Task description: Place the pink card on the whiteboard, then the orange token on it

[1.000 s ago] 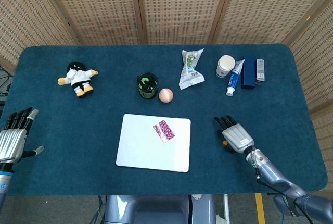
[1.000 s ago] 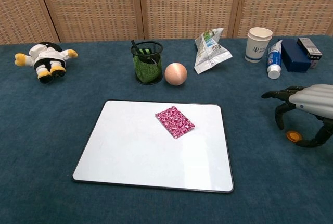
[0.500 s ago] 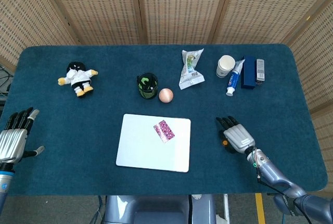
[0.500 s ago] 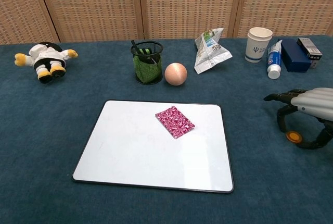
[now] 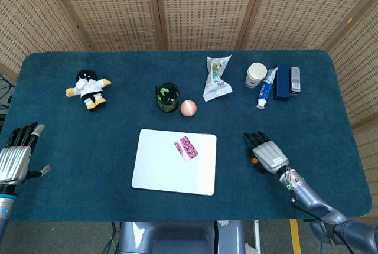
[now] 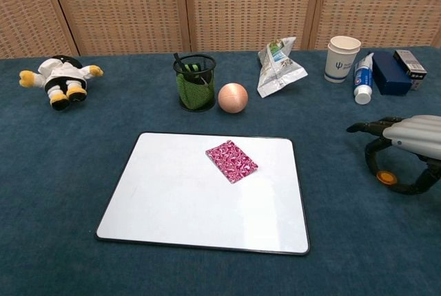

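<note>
The pink patterned card [image 6: 231, 161] lies flat on the whiteboard [image 6: 179, 199], towards its far right part; the head view also shows the card [image 5: 186, 148] on the whiteboard [image 5: 159, 165]. My right hand [image 6: 410, 138] is low over the blue cloth to the right of the board. Its curled thumb and a finger pinch the small orange token [image 6: 386, 177] just at the cloth. From the head camera the orange token [image 5: 254, 160] peeks out at the left side of the right hand [image 5: 269, 155]. My left hand [image 5: 15, 159] hovers at the table's near left edge, holding nothing, with its fingers spread.
Along the far side stand a plush toy [image 5: 88, 88], a black mesh pen cup [image 5: 167, 97], a peach ball [image 5: 188, 107], a snack bag [image 5: 216, 78], a paper cup [image 5: 256, 75], a tube [image 5: 264, 91] and a dark blue box [image 5: 282, 81].
The right hand's fingers closed in on the orange token, and token and hand shifted slightly left together. The card, board and left hand have not moved.
</note>
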Available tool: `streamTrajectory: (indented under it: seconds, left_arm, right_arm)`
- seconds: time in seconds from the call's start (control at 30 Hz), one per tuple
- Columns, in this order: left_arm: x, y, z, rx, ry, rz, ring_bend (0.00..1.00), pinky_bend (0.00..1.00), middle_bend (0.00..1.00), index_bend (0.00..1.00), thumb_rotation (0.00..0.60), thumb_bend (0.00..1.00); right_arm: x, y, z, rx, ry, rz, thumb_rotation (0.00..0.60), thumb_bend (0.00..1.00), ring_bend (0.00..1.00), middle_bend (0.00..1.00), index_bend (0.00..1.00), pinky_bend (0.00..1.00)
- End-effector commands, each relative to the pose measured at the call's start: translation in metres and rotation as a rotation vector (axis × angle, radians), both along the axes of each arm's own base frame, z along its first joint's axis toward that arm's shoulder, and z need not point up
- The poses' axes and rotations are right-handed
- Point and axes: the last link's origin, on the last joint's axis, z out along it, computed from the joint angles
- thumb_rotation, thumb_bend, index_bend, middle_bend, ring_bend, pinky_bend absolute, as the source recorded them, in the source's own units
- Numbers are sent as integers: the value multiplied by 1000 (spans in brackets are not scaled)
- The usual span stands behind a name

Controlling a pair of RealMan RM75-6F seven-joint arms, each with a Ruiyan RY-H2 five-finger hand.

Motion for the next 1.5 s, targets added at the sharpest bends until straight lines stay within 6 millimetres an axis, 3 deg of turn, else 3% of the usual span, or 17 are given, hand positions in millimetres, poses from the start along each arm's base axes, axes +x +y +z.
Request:
streamTrajectory:
  seconds: [0.03,0.2,0.6,0.93,1.5]
  left_arm:
    - [0,0,0,-1,0,0,0,0,0,0,600,0]
    - [1,1,1,0,-3,-2,0,0,0,0,600,0]
    - [0,1,3,0,-13,1,0,0,0,0,600,0]
    - [-4,4,3,-14,-25,20,0,0,0,0,600,0]
    - [-8,7,6,-24,-46,38,0,0,0,0,600,0]
  right_arm:
    - [2,0,1,-1,-2,6,600,402,0,0,568,0]
    - [15,-5,5,-13,-18,35,600,402,0,0,568,0]
    - [97,-35,11,-46,-43,159,600,401,0,0,567,0]
    - [161,-54,-22,-33,34,230,600,402,0,0,568,0]
    - [217,-46,-69,-4,61,240,600,403,0,0,568,0]
